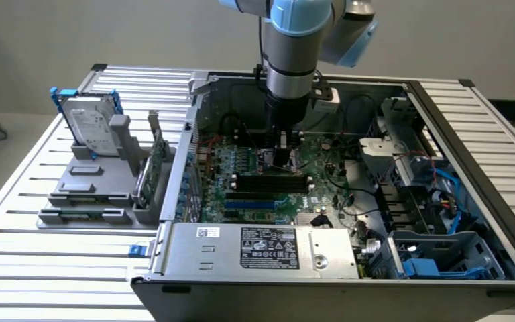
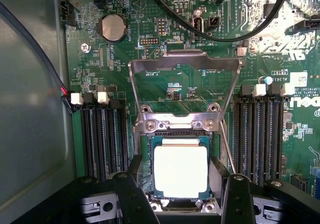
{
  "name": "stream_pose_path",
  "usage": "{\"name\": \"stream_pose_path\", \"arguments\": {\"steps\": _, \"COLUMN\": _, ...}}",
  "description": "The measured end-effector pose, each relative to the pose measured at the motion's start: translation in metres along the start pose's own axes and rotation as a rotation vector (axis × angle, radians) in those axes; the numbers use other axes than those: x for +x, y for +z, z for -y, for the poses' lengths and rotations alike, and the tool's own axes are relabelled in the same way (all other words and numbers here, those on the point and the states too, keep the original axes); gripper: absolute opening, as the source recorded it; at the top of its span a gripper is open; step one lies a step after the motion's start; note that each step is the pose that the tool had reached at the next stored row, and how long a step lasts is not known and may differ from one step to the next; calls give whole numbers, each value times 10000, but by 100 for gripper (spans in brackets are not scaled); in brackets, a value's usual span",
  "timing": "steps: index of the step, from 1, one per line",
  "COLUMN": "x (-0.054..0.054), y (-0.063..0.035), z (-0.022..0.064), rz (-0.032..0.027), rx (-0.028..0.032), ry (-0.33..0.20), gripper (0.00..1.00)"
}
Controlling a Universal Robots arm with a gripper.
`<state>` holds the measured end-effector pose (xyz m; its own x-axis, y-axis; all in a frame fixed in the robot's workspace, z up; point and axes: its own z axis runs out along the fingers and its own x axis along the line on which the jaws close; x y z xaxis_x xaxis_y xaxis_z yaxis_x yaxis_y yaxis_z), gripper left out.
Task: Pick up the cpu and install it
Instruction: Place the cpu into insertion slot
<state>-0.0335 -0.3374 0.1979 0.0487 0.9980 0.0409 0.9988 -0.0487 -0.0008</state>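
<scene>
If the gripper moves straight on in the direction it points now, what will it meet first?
Probably the cpu in its socket: it lies straight ahead of the gripper, between the open jaws. The jaws' tips may touch the socket's frame beside it first; depth is unclear.

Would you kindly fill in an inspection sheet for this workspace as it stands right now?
surface: slatted metal table carrying an open computer case.
job's things: the cpu lies level at the socket and appears seated; the load plate stands raised.
clutter: hard drive in a blue frame, upright on a grey fixture, beside the case on the exterior view's left.
grippers: gripper down inside the case, right at the cpu; it is open and grips nothing.
cables: black cable curves across the board beyond the socket; blue cables along the case's side on the exterior view's right.
surroundings: plain grey wall; no person seen.
</scene>
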Motion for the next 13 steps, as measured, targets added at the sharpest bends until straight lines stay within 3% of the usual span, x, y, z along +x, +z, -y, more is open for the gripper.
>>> {"name": "stream_pose_path", "arguments": {"steps": 7, "x": 0, "y": -2, "z": 0, "rz": 76, "rx": 11, "ry": 0, "gripper": 62}}
{"name": "stream_pose_path", "arguments": {"steps": 13, "x": 1, "y": 3, "z": 0, "rz": 103, "rx": 8, "ry": 1, "gripper": 62}}
